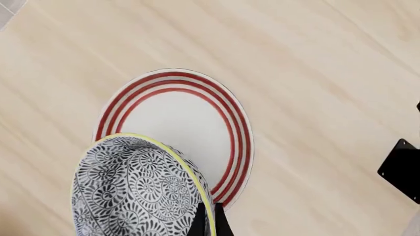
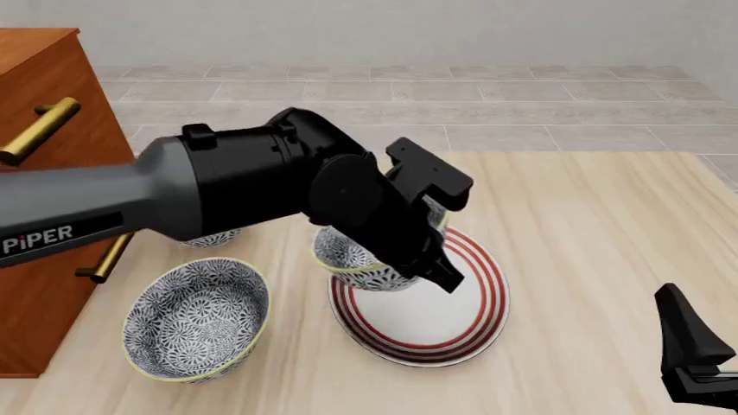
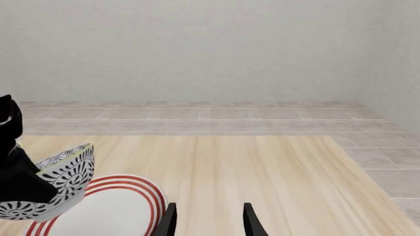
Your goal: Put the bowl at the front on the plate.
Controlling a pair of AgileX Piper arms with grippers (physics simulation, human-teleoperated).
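Observation:
A blue-and-white floral bowl with a yellow-green rim hangs tilted, low over the left part of the plate, a white plate with red rings. My left gripper is shut on the bowl's right rim. In the left wrist view the fingers pinch the bowl at its rim, above the plate. My right gripper stands open and holds nothing, low at the table's front right. It sees the bowl and the plate off to one side.
A second matching bowl sits at the front left of the table. A third bowl is mostly hidden behind my left arm. A wooden cabinet with brass handles stands along the left edge.

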